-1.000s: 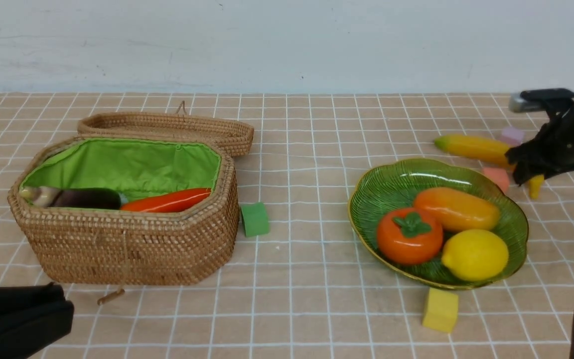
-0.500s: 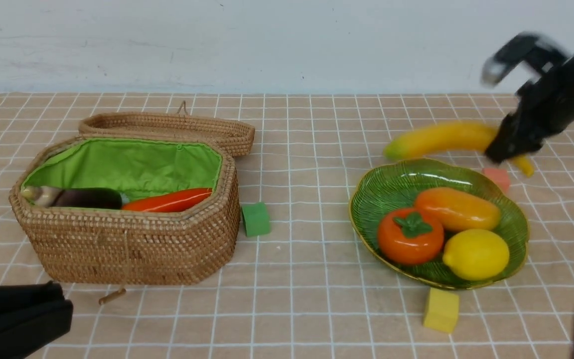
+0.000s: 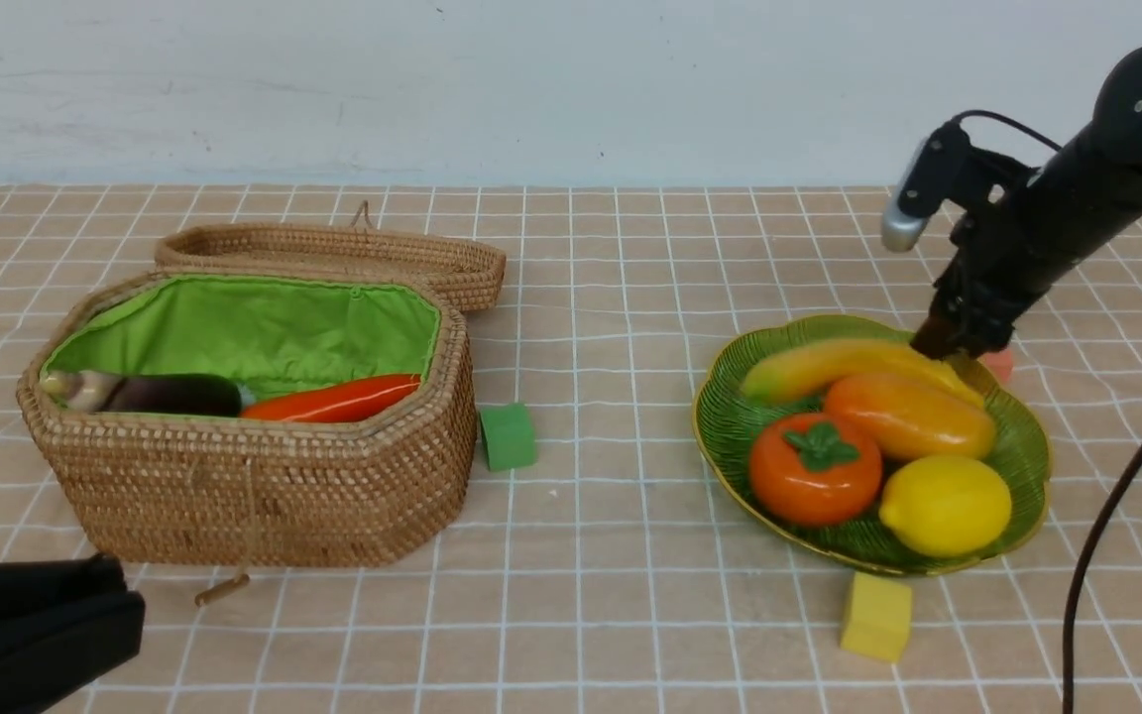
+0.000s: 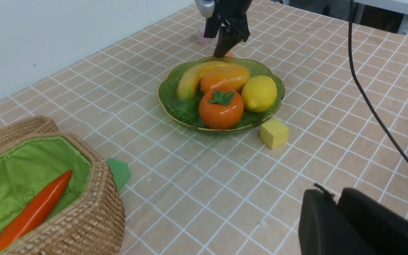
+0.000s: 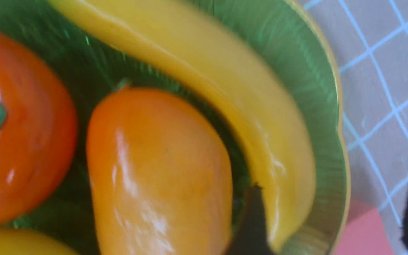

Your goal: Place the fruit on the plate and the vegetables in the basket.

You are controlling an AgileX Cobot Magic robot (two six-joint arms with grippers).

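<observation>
4 fruits on the plate, right hand apparently just above the banana

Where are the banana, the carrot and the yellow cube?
banana (image 3: 834,363): front view, mid-body, lying in the plate.
carrot (image 3: 338,399): front view, middle of its red body, inside the basket.
yellow cube (image 4: 274,132): left wrist view, top face.

You have four fruits on one plate: one banana, one mango, one persimmon and one lemon. You can see two vegetables in one basket: one eggplant and one carrot. Four foam cubes sit on the table: one green cube, one yellow cube, one pink cube and one pale purple cube.
</observation>
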